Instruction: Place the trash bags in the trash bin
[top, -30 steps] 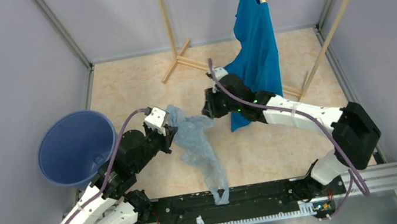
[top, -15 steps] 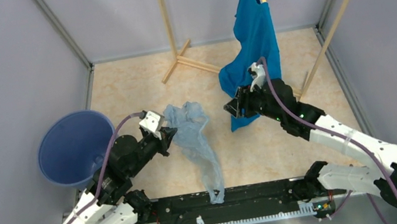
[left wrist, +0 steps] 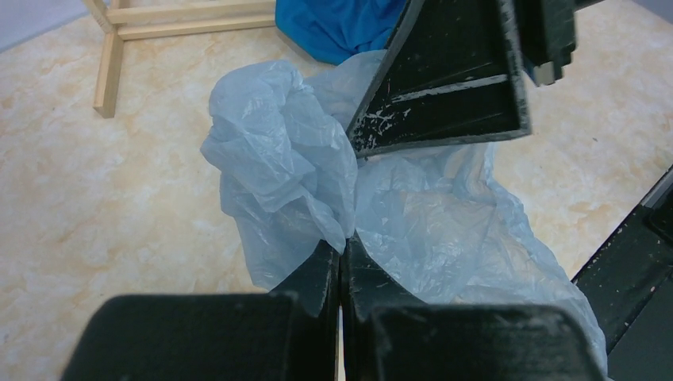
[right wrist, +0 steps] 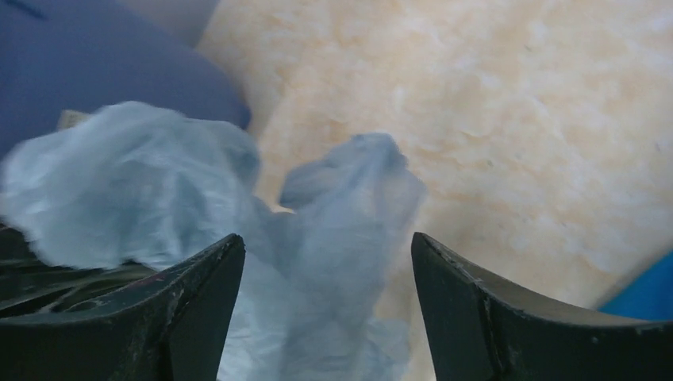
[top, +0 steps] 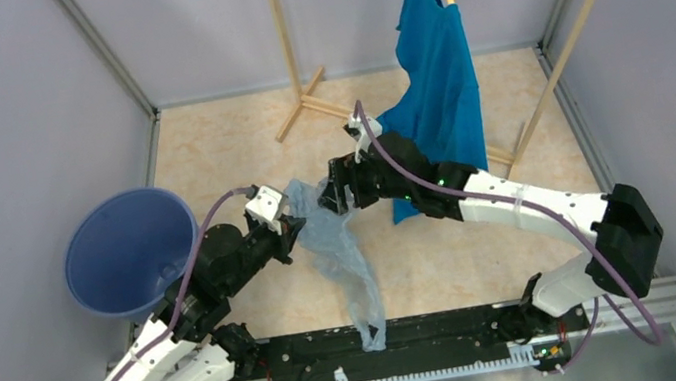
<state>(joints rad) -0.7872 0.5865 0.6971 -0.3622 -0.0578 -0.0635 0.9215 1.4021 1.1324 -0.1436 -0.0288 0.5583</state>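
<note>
The pale blue-grey trash bag [top: 337,241] hangs crumpled in mid-table, its tail trailing down to the near rail. My left gripper [top: 291,228] is shut on the bag's upper left edge; in the left wrist view the bag [left wrist: 294,171] bunches out of the closed jaws of the gripper [left wrist: 342,248]. My right gripper [top: 331,191] is open just over the bag's top right part; in the right wrist view the bag [right wrist: 333,238] lies between the spread fingers of the gripper [right wrist: 327,254]. The round blue trash bin [top: 131,250] stands at the left, tilted, mouth open.
A bright blue T-shirt [top: 439,84] hangs on a wooden rack [top: 300,95] at the back right, just behind my right arm. A black rail [top: 407,342] runs along the near edge. Grey walls close in left and right.
My right gripper has swung back left from beside the T-shirt to over the top of the bag. My left gripper still holds the bag and has barely moved.
</note>
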